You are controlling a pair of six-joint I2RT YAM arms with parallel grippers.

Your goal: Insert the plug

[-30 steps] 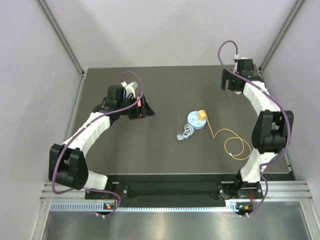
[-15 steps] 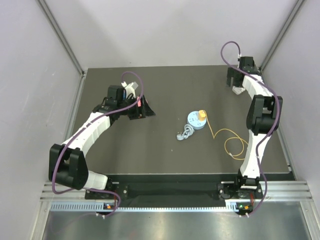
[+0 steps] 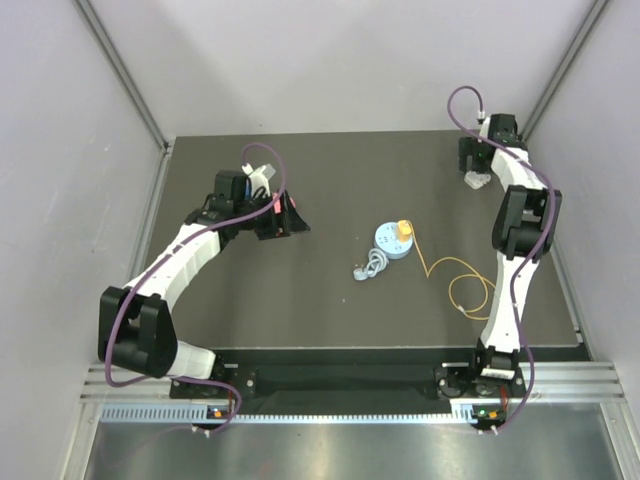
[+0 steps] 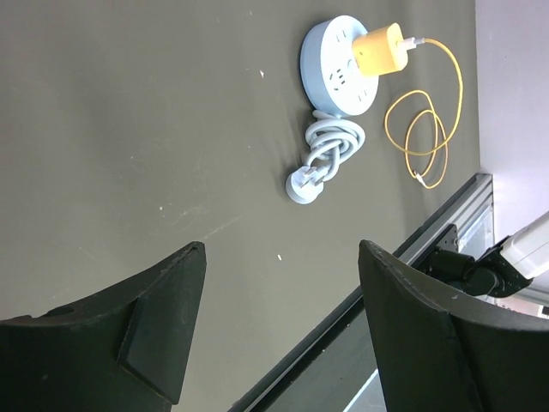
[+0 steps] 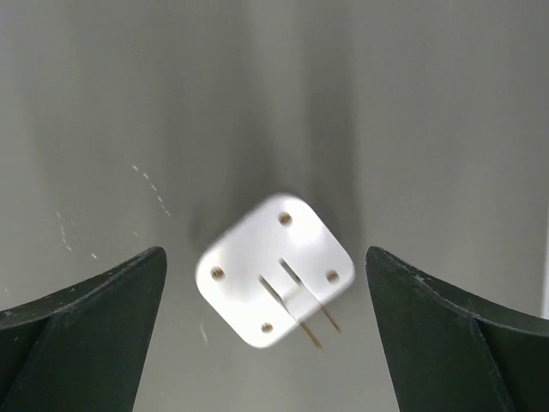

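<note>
The yellow plug (image 3: 403,232) (image 4: 383,50) sits on top of the light-blue round disc (image 3: 385,243) (image 4: 334,75) at mid-table. Its thin yellow wire (image 3: 465,285) (image 4: 429,129) loops away toward the right arm's base. My left gripper (image 3: 290,217) (image 4: 281,249) hangs open and empty over bare table, well left of the disc. At the back right corner, my right gripper (image 3: 477,172) (image 5: 264,257) stands open. It points down at a small white square block (image 3: 477,183) (image 5: 274,268) lying prongs-up between its fingers, untouched.
A grey cord (image 3: 370,267) (image 4: 330,150) with a round end lies coiled just in front of the disc. Side walls stand close to the table's left and right edges, and a metal rail (image 3: 330,378) runs along the near edge.
My right arm has swung further into the back right corner and is still coming down over the white block, with its jaws a little wider. The left arm, plug and disc have not moved.
</note>
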